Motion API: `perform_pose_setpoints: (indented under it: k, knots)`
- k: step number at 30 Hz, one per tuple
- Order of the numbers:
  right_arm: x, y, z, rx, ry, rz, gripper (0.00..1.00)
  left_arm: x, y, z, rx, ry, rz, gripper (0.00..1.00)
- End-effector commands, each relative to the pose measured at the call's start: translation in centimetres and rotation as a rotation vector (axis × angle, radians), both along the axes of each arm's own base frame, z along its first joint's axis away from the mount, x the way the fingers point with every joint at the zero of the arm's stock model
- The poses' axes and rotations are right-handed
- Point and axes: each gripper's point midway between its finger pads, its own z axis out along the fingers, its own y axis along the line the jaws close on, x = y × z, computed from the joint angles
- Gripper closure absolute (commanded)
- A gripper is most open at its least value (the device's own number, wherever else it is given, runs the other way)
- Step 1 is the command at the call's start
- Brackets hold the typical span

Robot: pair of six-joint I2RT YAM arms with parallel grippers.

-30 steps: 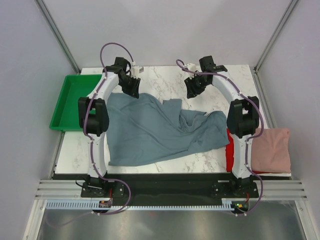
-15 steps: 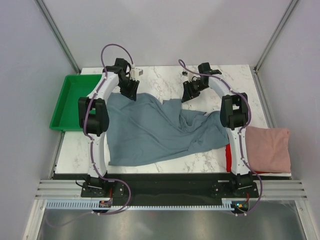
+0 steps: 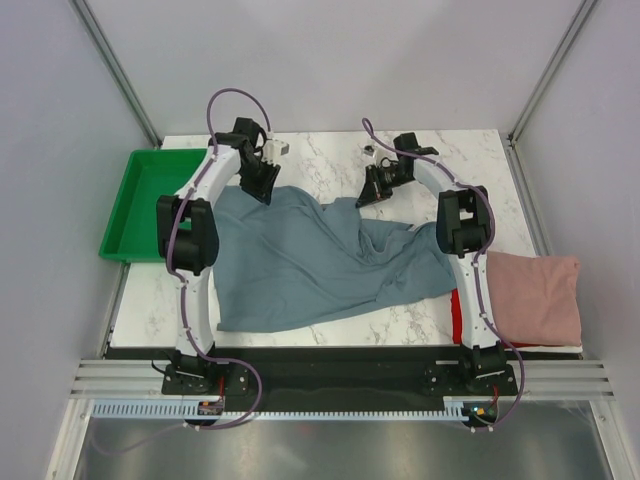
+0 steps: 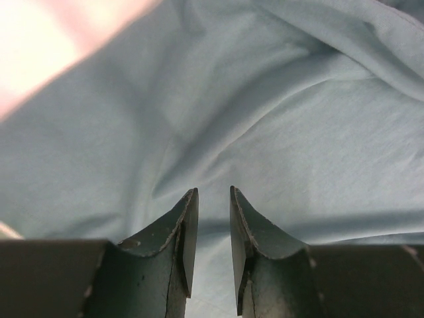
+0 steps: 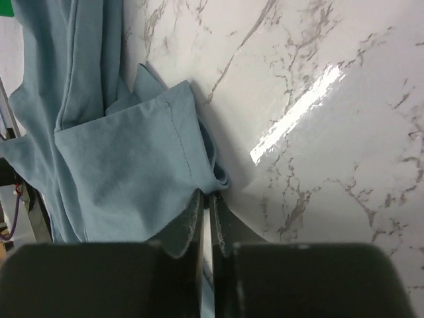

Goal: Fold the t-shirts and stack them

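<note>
Since the right gripper [image 5: 207, 197] only has the very edge of a sleeve hem on the blue shirt [image 3: 300, 265], my main worry is that thin bite slipping out the moment it pulls, and the cloth flopping back into a crumple. Its jaws are almost together, just a sliver between them, and the hem looks pinched right at the tips, with bare table [image 5: 318, 99] beside it. The other risk is the arms pulling unevenly. The left gripper [image 4: 213, 195] sits over the far left corner of the shirt, jaws only narrowly apart with cloth filling the view under them, and honestly I can't tell if it's got a fold or is just resting on top. If it isn't gripping, a pull from the right would probably drag the whole shirt sideways instead of flattening it. The shirt itself is spread over the middle of the table, flat-ish on the left and badly bunched on the right, where it runs up against the right arm. The pink shirt [image 3: 540, 295] lies folded at the right edge with the red shirt [image 3: 458, 312] peeking out just beside it, so a sloppy drag could mess those up too.
</note>
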Motion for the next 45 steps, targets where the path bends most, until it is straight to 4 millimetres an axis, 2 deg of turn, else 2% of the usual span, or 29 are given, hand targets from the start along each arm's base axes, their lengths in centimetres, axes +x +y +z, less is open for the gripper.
perform_pose_setpoints:
  k: [1,2,3,4,6,7,9,13,14,15,17,18,21,22,23,27,33,41,42,45]
  knots:
    - [2.6,0.7,3.7,0.034,-0.133,-0.007,0.94,1.2,1.3,4.7,0.055,-0.138,-0.006,0.67]
    - [3.7,0.0,4.6,-0.014,-0.204,-0.022,1.00,1.9,2.3,5.4,0.086,-0.170,0.020,0.66]
    - [4.7,-0.4,7.0,-0.031,-0.285,-0.028,1.00,2.5,2.9,5.6,0.104,-0.189,0.043,0.64]
    - [5.4,-0.9,10.6,-0.044,-0.381,-0.039,1.00,3.4,3.6,5.9,0.123,-0.220,0.075,0.56]
    - [7.1,-2.7,14.8,-0.107,-0.524,-0.080,1.00,5.2,5.8,6.5,0.195,-0.268,0.131,0.53]
    - [7.3,-3.4,18.0,-0.121,-0.599,-0.101,1.00,5.9,6.1,6.7,0.199,-0.282,0.126,0.51]
    - [8.1,-5.8,21.6,-0.200,-0.716,-0.154,1.00,7.8,7.5,6.6,0.223,-0.302,0.176,0.50]
    - [8.6,-8.6,23.9,-0.307,-0.809,-0.202,1.00,9.3,8.3,5.1,0.218,-0.284,0.199,0.49]
    - [8.7,-9.0,24.1,-0.317,-0.813,-0.211,1.00,9.6,8.4,4.9,0.202,-0.284,0.202,0.49]
    - [8.5,-9.2,23.8,-0.322,-0.803,-0.213,1.00,9.9,8.5,3.4,0.205,-0.260,0.203,0.49]
    - [8.4,-9.3,23.6,-0.330,-0.794,-0.219,1.00,10.6,9.0,2.8,0.200,-0.261,0.225,0.49]
    - [8.2,-9.3,23.1,-0.333,-0.780,-0.215,1.00,10.8,8.7,1.7,0.171,-0.240,0.226,0.48]
    - [7.9,-9.6,22.7,-0.348,-0.769,-0.213,1.00,11.8,8.6,1.1,0.145,-0.251,0.233,0.48]
    - [7.9,-9.7,22.5,-0.355,-0.770,-0.209,1.00,12.0,8.7,-0.1,0.140,-0.234,0.234,0.48]
    - [7.8,-9.6,22.4,-0.358,-0.765,-0.204,1.00,12.5,8.1,0.3,0.104,-0.249,0.228,0.47]
    - [7.3,-9.5,21.3,-0.367,-0.740,-0.186,1.00,13.1,6.4,-1.1,0.046,-0.241,0.201,0.45]
    - [7.1,-8.7,20.2,-0.372,-0.718,-0.171,1.00,13.7,6.4,-3.1,0.059,-0.232,0.215,0.44]
    - [7.0,-6.9,18.9,-0.377,-0.708,-0.134,1.00,15.1,7.1,-4.2,0.065,-0.262,0.245,0.43]
    - [7.1,-6.8,18.7,-0.379,-0.707,-0.132,1.00,15.2,7.1,-4.8,0.066,-0.258,0.244,0.45]
    - [7.2,-6.5,18.7,-0.383,-0.713,-0.128,1.00,15.9,7.0,-4.5,0.054,-0.281,0.262,0.50]
